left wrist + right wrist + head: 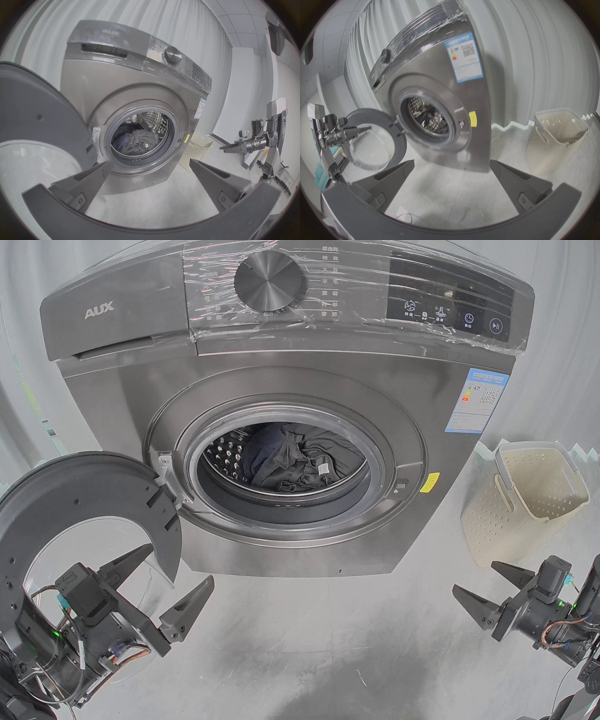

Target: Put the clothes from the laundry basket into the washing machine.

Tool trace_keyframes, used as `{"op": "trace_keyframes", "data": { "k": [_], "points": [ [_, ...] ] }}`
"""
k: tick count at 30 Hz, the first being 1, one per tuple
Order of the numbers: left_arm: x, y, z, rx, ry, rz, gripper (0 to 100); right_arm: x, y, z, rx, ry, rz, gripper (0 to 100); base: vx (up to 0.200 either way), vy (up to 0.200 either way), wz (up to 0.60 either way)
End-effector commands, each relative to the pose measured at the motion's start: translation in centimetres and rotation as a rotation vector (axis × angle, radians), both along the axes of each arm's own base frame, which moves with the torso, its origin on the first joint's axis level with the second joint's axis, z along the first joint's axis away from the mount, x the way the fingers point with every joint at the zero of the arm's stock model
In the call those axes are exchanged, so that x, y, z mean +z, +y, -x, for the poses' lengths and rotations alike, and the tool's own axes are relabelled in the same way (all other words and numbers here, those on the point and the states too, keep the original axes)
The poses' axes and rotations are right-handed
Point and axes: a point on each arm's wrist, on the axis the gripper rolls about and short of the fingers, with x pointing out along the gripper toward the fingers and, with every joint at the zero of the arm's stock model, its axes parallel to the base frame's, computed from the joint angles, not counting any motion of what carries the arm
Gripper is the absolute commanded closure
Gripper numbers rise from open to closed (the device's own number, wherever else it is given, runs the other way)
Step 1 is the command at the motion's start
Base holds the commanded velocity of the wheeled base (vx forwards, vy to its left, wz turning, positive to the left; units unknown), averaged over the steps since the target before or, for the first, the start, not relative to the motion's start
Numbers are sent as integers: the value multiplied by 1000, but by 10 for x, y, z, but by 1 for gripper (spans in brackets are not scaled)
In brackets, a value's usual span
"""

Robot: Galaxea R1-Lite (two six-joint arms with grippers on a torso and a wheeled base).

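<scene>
washing machine [119, 396]: grey front-loader standing on the pale floor [325, 640], round mouth facing straight out at the robot

door [75, 490]: swung wide open on the hinge at the machine's left side, with the glass porthole in the middle of the ring

clothes [294, 459]: dark bundle, navy and charcoal, already inside the drum. It sits low, heaped up against the front lip. The pile is wider than it's tall, so its long axis runs side to side across the drum. It's crumpled, so no real "pointing" direction, though a little white tag faces out toward the opening.

laundry basket [500, 521]: cream, perforated, on the floor just off the machine's right front corner. It's upright with its mouth up, and you can see the holey inner walls.

left gripper [179, 565]: low in front of the open door, fingers spread well apart, nothing between them, tips aimed toward the machine

right gripper [475, 577]: low on the right, just in front of the basket, fingers also spread and holding nothing, tips aimed left across the floor
</scene>
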Motion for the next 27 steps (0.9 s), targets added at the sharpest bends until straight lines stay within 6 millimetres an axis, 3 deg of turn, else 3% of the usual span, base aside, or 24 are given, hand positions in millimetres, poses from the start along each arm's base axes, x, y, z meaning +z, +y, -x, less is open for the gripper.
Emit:
{"op": "trace_keyframes", "data": {
  "k": [1,11,17,23,27],
  "points": [
    [13,18,21,21,-56,29,0,7,-20,24,-42,-3,-7,0,-200,0,0],
    [8,52,58,95,7,-31,0,3,-55,84,-107,-5,-9,0,-200,0,0],
    [-7,79,90,148,43,-33,0,-11,-74,122,-216,-59,-23,0,0,0,0],
    [-24,97,120,198,15,1,0,-24,-80,142,-324,-125,-13,0,0,0,0],
    [-43,102,142,184,-13,4,0,-34,-80,151,-367,-143,-6,0,0,-200,0]
  ]
}}
